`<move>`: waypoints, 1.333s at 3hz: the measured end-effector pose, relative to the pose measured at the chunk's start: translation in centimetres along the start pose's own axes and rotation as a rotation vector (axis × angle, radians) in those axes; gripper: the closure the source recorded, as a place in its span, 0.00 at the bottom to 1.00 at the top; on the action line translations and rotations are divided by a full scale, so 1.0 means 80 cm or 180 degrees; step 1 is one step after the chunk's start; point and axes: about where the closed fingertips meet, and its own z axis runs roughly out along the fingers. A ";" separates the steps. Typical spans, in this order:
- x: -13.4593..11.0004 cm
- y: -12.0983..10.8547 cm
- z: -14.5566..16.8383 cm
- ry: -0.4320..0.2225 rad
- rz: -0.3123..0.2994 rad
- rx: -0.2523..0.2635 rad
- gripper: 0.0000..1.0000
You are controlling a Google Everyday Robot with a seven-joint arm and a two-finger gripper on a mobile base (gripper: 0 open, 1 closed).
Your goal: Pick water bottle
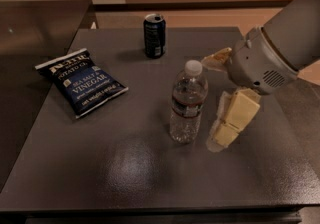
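Arm angled down from right, tool (214, 102) spread, just beside upright water bottle (187, 103).

hand (212, 101) just right of water bottle (188, 104), can (154, 35) behind, chip bag (81, 82) left

water bottle (187, 103) upright near the middle of the dark table (125, 178), white cap on, dark label band round its middle. claw (212, 102) is just to the bottle's right, low over the table, fingers spread: one cream finger (235, 118) angled down beside the bottle's base, the other poking out behind the bottle near cap height. can't tell if either touches the bottle. grey arm housing fills the upper right. dark blue soda can (154, 35) upright at the far edge. blue sea salt & vinegar chip bag (80, 82) lying flat at left, well apart from the bottle
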 end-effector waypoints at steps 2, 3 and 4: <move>-0.033 0.001 0.016 -0.0381 0.0123 0.0028 0.18; -0.041 0.000 0.014 -0.0488 0.0166 0.0041 0.41; -0.052 -0.003 0.004 -0.0529 0.0179 0.0058 0.65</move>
